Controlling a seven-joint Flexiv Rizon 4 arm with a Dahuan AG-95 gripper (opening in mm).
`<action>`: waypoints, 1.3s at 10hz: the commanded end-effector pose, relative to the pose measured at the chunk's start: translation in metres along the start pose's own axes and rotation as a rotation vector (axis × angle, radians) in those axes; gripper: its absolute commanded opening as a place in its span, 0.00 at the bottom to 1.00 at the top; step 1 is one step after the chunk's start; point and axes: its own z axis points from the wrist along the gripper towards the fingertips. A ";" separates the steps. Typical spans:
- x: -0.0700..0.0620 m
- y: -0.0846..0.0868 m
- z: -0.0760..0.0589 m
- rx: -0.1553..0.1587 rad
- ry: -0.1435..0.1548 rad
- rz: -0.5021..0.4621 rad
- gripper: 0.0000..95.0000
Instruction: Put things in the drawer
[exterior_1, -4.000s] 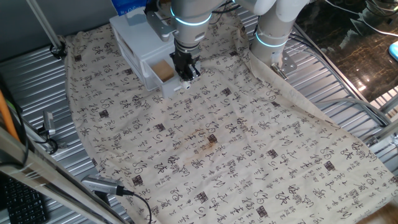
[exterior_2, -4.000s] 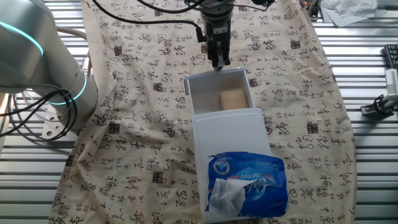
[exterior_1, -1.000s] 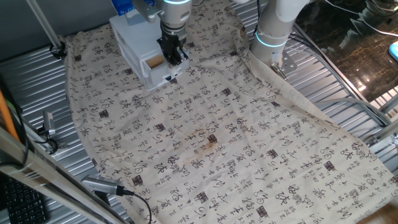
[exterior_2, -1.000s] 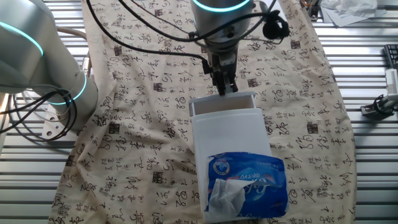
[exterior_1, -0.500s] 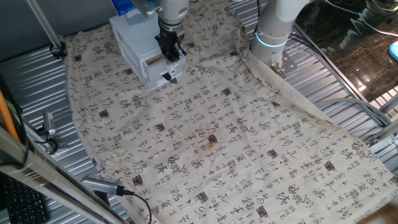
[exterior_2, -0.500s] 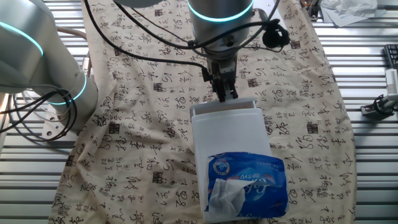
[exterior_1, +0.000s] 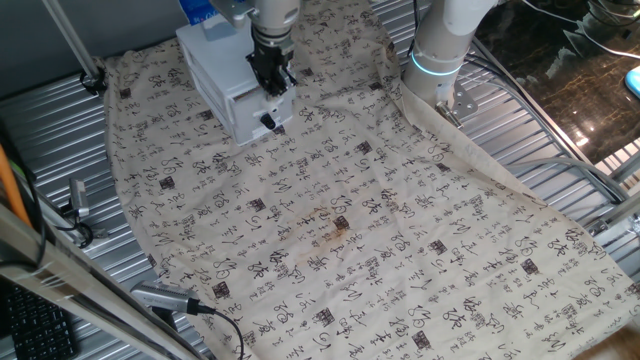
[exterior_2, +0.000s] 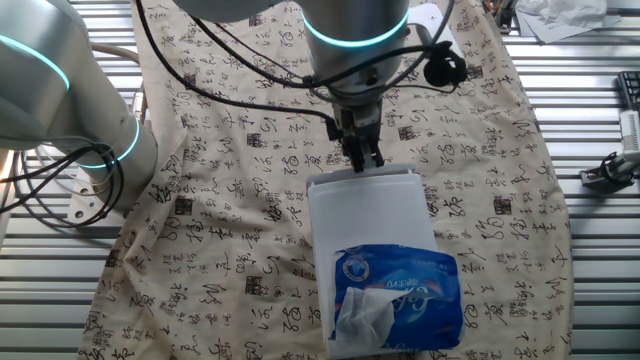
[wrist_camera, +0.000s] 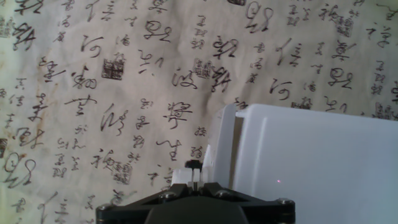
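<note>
The white cabinet (exterior_1: 212, 70) stands at the back left of the cloth. Its drawer (exterior_1: 256, 103) is nearly shut, with a narrow gap between the front and the cabinet body. The wooden cube is hidden from every view. My gripper (exterior_1: 271, 86) is shut with nothing between the fingers, its tips against the drawer front. From the other side the gripper (exterior_2: 364, 158) points down at the front edge of the cabinet (exterior_2: 368, 210). In the hand view the shut fingertips (wrist_camera: 194, 167) sit beside the cabinet (wrist_camera: 311, 155).
A blue tissue pack (exterior_2: 396, 293) lies on top of the cabinet. A cloth printed with characters (exterior_1: 350, 230) covers the table, with ribbed metal around it. My arm's base (exterior_1: 440, 60) stands at the back right. Cables (exterior_2: 50, 190) lie beside it.
My gripper has moved toward the cabinet and pushed the drawer nearly shut. The cube, seen in the open drawer earlier, has gone out of sight.
</note>
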 end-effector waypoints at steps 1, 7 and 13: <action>0.002 -0.005 0.003 0.005 -0.004 -0.011 0.00; 0.002 -0.011 0.003 0.027 -0.003 -0.028 0.00; 0.004 -0.018 0.001 0.026 -0.001 -0.041 0.00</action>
